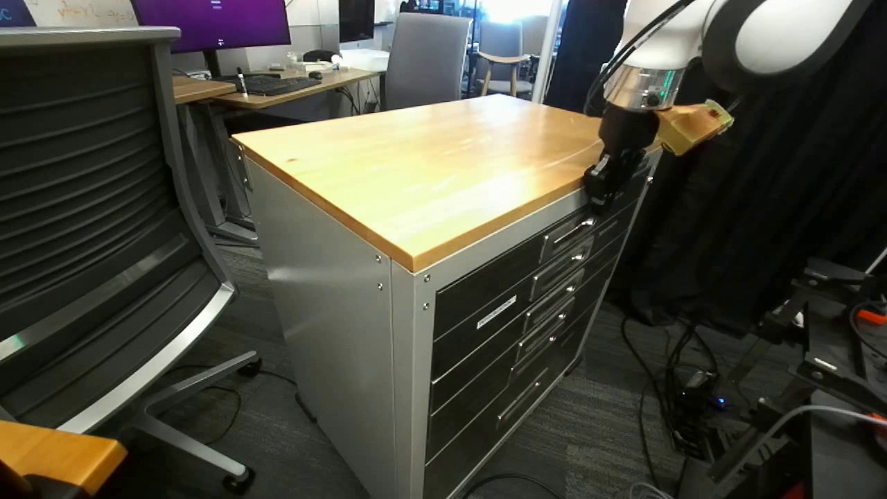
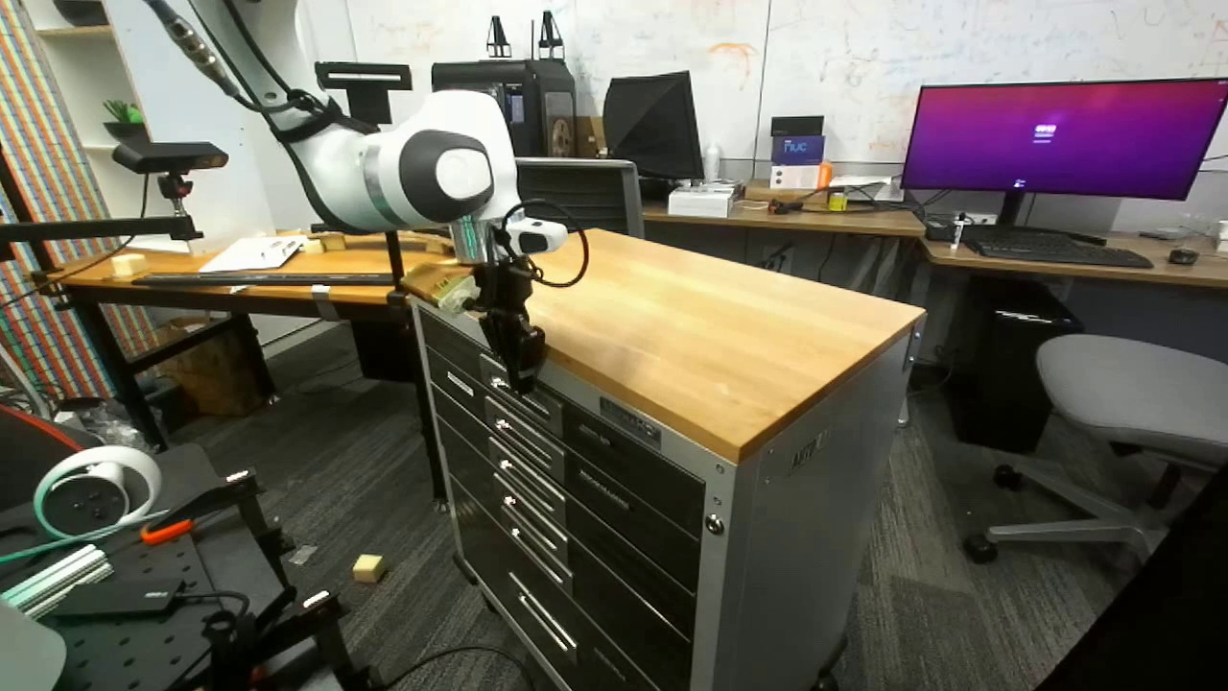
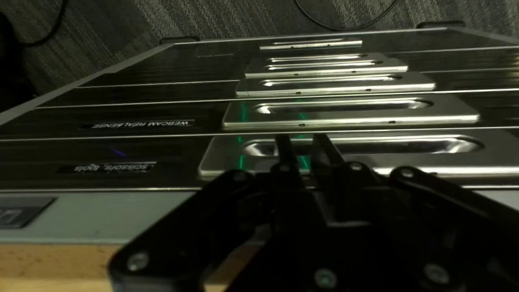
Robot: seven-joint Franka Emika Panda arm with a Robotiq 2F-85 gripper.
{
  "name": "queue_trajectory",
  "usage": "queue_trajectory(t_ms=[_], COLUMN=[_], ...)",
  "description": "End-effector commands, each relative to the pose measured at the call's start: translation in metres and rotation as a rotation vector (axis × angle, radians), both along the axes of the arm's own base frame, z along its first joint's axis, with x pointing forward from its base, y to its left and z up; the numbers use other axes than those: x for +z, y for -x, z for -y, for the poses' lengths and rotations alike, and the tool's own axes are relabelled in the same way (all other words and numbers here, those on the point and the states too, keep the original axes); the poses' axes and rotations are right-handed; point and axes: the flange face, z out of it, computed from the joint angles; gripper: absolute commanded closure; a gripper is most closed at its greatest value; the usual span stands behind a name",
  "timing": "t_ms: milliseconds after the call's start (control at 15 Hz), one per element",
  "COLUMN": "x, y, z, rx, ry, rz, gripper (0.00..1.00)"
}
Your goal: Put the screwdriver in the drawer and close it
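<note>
The screwdriver does not show in any view. No light-grey drawer shows; every drawer front in view is dark with a silver handle, and all look shut flush. The top drawer front [image 1: 485, 287], also in an exterior view [image 2: 638, 465], carries a "scissors, tools" label in the wrist view [image 3: 178, 158]. My gripper [image 3: 305, 146] is empty, its fingers a small gap apart, pointing down in front of the top silver handle [image 3: 409, 148]. In both exterior views the gripper [image 1: 601, 197] [image 2: 523, 374] hangs close to the top handle. Whether it touches is unclear.
The cabinet's wooden top [image 1: 443, 159] overhangs just behind the gripper, with a grey frame strip [image 3: 121, 217] under it. A yellowish piece [image 1: 693, 128] juts from beside the wrist. A black equipment stand [image 2: 182, 576] stands in front of the cabinet. A chair [image 1: 90, 208] stands beside it.
</note>
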Motion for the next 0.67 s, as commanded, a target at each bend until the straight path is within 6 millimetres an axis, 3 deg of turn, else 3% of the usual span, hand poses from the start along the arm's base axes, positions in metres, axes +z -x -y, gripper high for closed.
queue_trajectory(t_ms=[0, 400, 600], x=[0.059, 0.137, 0.181], y=[-0.007, -0.022, -0.031], z=[-0.01, -0.022, -0.032], rx=[0.079, 0.178, 0.205], ry=[-0.025, 0.06, 0.106], rz=[-0.105, -0.325, -0.38], gripper=[0.48, 0.01, 0.0])
